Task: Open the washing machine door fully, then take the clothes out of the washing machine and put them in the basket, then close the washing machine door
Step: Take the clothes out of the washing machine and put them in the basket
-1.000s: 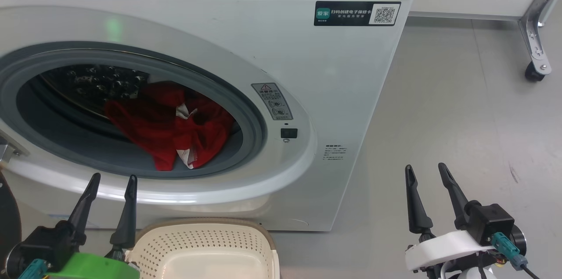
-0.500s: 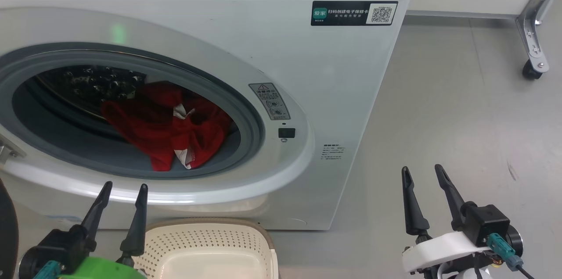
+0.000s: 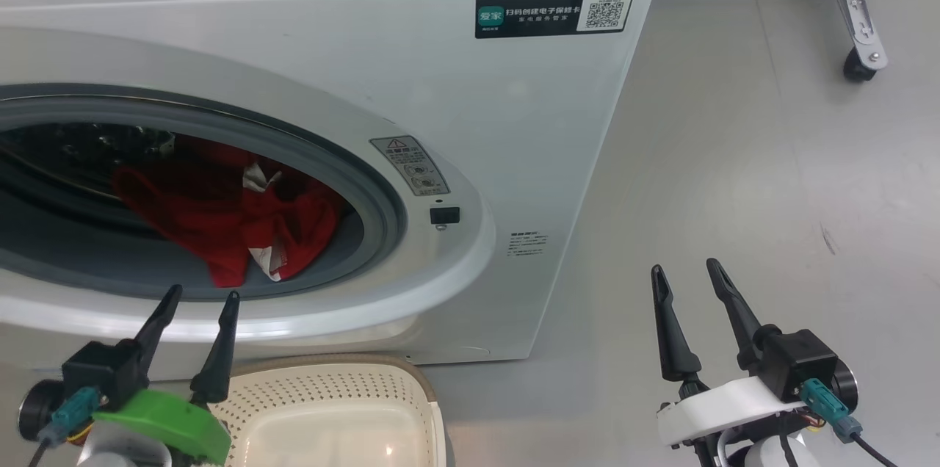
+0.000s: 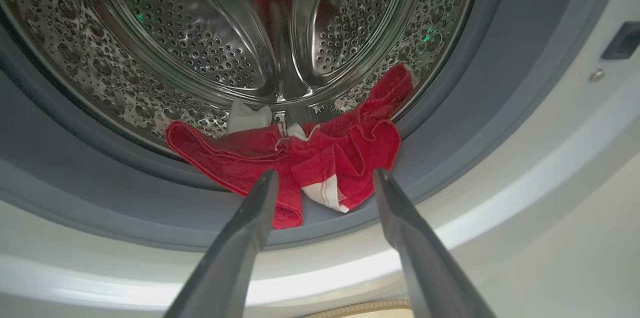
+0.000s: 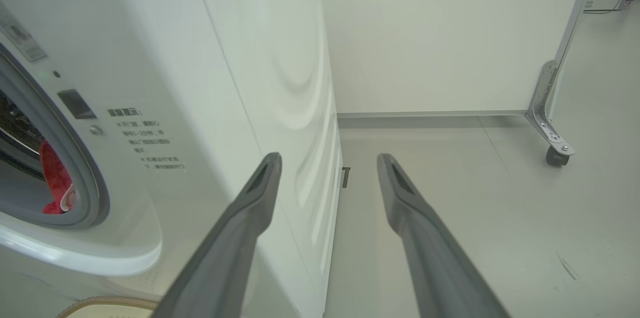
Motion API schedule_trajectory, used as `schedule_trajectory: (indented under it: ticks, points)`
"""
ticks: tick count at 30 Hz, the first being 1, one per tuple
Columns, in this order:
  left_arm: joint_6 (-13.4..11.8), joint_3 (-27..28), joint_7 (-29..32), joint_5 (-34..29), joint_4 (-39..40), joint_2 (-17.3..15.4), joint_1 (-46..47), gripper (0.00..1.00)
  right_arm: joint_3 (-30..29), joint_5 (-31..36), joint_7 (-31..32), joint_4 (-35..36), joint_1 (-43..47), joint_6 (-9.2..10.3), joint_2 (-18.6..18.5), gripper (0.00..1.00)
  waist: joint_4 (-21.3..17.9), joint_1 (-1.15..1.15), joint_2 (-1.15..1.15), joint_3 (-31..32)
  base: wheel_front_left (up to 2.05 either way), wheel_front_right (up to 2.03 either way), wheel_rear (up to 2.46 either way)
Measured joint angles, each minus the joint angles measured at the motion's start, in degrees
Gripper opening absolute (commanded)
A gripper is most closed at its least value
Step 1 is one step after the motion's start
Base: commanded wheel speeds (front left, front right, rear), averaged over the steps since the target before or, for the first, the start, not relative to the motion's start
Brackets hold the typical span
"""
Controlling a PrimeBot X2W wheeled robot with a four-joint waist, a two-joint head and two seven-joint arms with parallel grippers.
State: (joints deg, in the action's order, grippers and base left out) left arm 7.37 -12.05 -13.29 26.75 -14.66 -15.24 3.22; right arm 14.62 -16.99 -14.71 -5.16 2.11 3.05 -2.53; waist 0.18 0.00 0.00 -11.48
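The big white front-loading washing machine (image 3: 529,114) stands with its round mouth uncovered. Bright red jersey clothes with white trim (image 3: 220,217) lie bunched low at the front of the perforated steel drum (image 4: 200,33), with one fold drooping onto the grey rubber ring (image 4: 450,123). The left gripper (image 3: 205,291) hovers before the mouth's lower rim, fingers spread and empty, just beside the small cream perforated basket (image 3: 330,364). The right gripper (image 3: 683,264), likewise spread and empty, hangs over the grey floor (image 3: 771,158) beside the machine.

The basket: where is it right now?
Head view, bottom left: the basket sits before the washing machine, under its drum opening, right of the left gripper.
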Motion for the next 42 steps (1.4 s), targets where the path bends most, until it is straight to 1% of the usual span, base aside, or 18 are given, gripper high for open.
schedule_trajectory:
  ticks: [4,9,13,17,19,21,33,42]
  points:
    - [0.0,-1.08,1.72,0.6,-1.65,-1.09,4.01,1.0,0.57,0.0,0.0,0.45,-0.7,0.14,0.0,1.0,-1.62,0.0,0.0,-1.29,0.0,0.0,0.0]
    - [0.0,-2.5,4.72,3.2,-3.85,-1.98,8.94,1.0,1.12,-0.03,0.0,1.03,-1.55,0.64,-0.02,1.0,-3.61,0.0,0.0,-3.01,0.0,0.0,0.0]
    - [0.0,-4.33,7.8,3.63,-6.25,-2.97,12.21,1.0,1.8,-0.23,-0.01,1.41,-2.25,1.15,-0.02,1.0,-5.15,0.0,0.0,-4.39,0.0,0.0,0.0]
    - [0.0,-5.08,10.16,4.43,-9.06,-3.71,14.68,1.0,2.12,-0.55,0.0,1.54,-2.87,1.22,-0.03,1.0,-6.6,0.0,0.0,-5.49,0.0,0.0,0.0]
    - [0.0,-5.16,10.92,5.3,-10.28,-3.72,15.78,1.0,2.16,-0.56,0.0,1.67,-2.96,1.49,-0.03,1.0,-7.23,0.0,0.0,-5.93,0.0,0.0,0.0]
    - [0.0,-5.15,12.07,7.76,-11.99,-3.63,17.94,1.0,2.08,-0.63,0.0,1.83,-3.1,1.9,-0.03,1.0,-7.87,0.0,0.0,-6.55,0.0,0.0,0.0]
    - [0.0,-6.49,16.72,9.53,-19.22,-3.74,22.49,1.0,2.75,-1.01,0.0,2.08,-3.46,2.66,-0.03,1.0,-8.56,0.0,0.0,-7.42,0.0,0.0,0.0]
    - [0.0,-7.91,17.69,10.04,-22.87,-3.59,25.11,1.0,3.45,-1.08,0.0,2.34,-3.97,2.74,-0.03,1.0,-9.16,0.0,0.0,-7.9,0.0,0.0,0.0]
